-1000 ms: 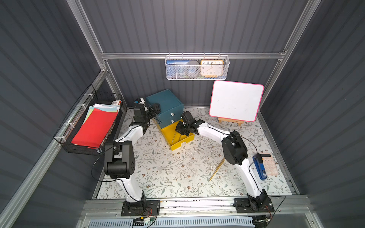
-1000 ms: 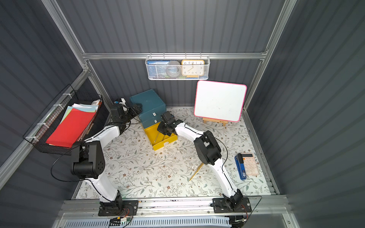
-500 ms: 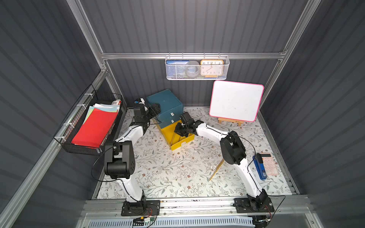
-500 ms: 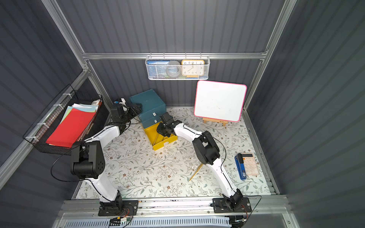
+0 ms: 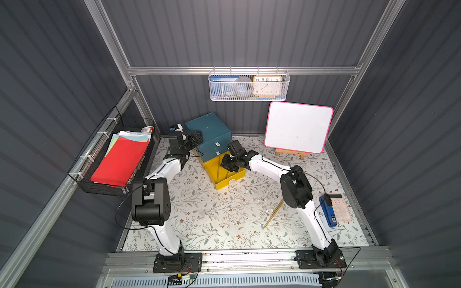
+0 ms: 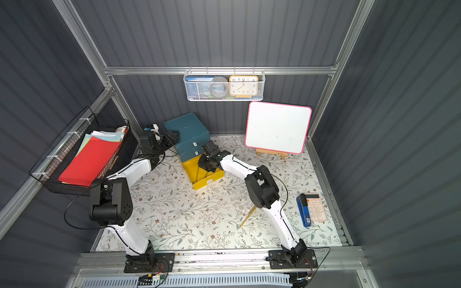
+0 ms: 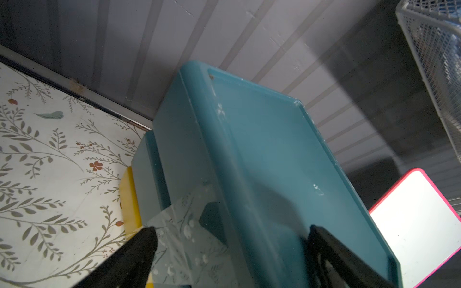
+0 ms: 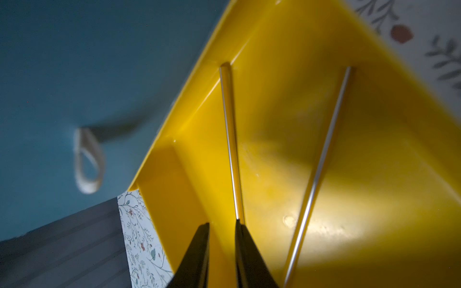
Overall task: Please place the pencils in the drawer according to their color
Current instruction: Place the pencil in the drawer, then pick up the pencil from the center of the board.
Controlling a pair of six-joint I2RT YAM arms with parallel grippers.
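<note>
A gold pencil [image 8: 230,149] lies in the yellow drawer [image 8: 374,187], its near end at the tips of the right fingers [image 8: 197,254], which have just parted to a narrow gap — released, I judge. A second pencil [image 8: 321,162] lies beside it. One loose pencil [image 5: 274,211] waits on the bench [image 5: 212,219] — still to sort. The left fingers [image 7: 129,259] stand wide astride the teal cabinet [image 7: 274,162].

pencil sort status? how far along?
Done: two gold pencils lie in the open yellow drawer. In hand: nothing gripped; the right gripper hangs over the drawer, jaws slightly apart beside one pencil. Still to do: one gold pencil on the table. No blue or red pencils in view; upper drawers are shut.
</note>
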